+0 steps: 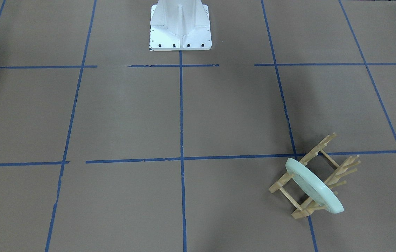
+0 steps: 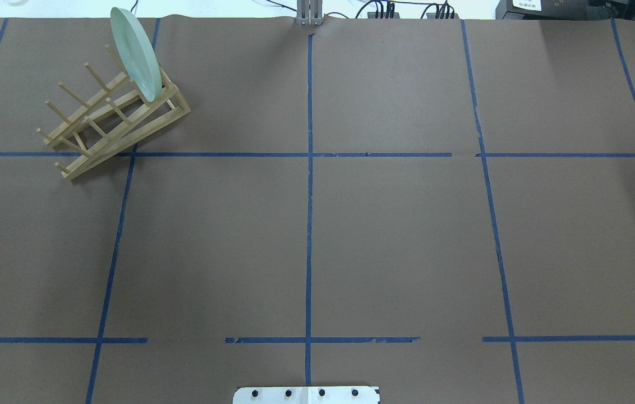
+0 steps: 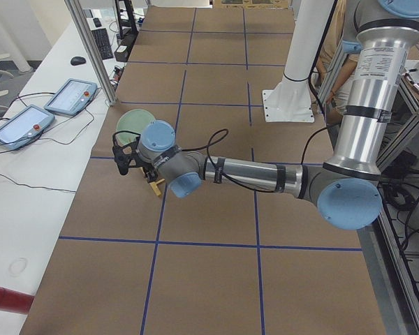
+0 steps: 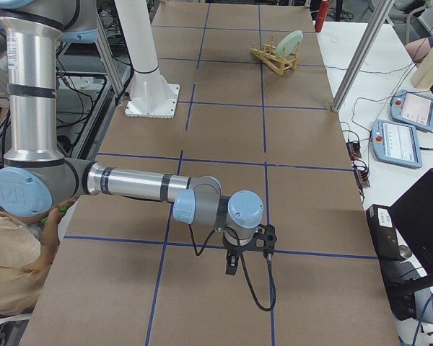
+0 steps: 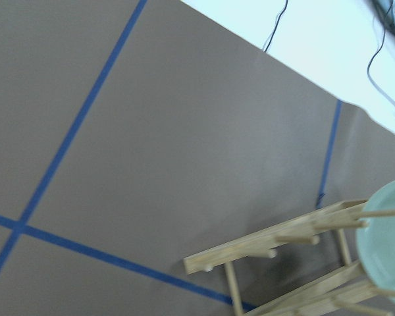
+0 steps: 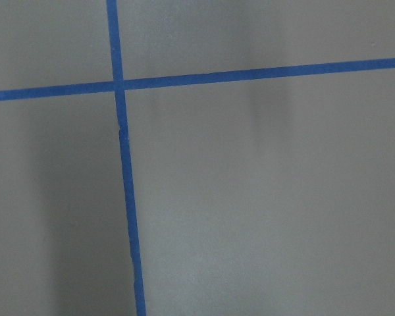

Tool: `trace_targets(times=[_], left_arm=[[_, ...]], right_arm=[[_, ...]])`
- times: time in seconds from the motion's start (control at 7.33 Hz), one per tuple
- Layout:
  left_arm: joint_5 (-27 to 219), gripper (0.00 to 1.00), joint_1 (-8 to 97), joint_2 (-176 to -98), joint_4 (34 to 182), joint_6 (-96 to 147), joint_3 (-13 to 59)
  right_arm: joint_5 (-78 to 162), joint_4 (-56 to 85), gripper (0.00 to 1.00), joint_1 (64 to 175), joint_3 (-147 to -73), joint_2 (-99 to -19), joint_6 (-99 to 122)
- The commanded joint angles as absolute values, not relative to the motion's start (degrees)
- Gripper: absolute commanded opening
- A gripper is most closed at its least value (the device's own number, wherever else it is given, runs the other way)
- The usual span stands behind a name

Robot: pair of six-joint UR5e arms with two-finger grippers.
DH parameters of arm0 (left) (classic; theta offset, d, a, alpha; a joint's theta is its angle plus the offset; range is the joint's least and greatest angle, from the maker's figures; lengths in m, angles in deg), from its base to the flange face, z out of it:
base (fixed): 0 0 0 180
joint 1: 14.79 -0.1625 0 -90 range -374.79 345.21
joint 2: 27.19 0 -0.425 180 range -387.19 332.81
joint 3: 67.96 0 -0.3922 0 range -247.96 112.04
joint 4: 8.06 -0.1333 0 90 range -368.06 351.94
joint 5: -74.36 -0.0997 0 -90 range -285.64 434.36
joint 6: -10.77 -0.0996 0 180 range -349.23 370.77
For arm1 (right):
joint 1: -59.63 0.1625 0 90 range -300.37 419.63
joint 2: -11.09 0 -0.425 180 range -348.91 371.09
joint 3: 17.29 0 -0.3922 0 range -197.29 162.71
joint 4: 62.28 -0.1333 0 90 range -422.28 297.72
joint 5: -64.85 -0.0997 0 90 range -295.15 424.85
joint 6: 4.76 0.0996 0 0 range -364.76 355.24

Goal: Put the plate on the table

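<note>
Left gripper (image 3: pixel 123 159) by round mint-green plate (image 2: pixel 137 53) upright in wooden peg rack (image 2: pixel 127 141); jaws open; approach step, rim grasp next

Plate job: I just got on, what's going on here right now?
The plate stands on edge in the wooden rack, at the far corner of the table on the robot's left. It is not yet lifted out, and nothing grips it. The left gripper hangs close by the rack, and its wrist camera looks down at the rack and the plate's edge. The right gripper hangs over bare table, far from the rack. Both grippers are open.
</note>
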State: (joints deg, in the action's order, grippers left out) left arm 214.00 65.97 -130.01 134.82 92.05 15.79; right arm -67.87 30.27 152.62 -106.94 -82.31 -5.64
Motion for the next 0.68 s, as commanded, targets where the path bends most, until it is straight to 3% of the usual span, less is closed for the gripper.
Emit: trace_targets(times=[0.0, 0.55], left_arm=[[203.27, 1.0, 58.28, -141.04, 141.09, 109.75, 9.93], [192.94, 1.0, 51.24, -150.32, 141.35, 118.86, 4.37]], right_arm=[[-67.87, 30.27, 1.0, 152.62, -106.94, -82.34, -5.64], [-67.87, 30.27, 1.0, 152.62, -106.94, -82.34, -5.64]])
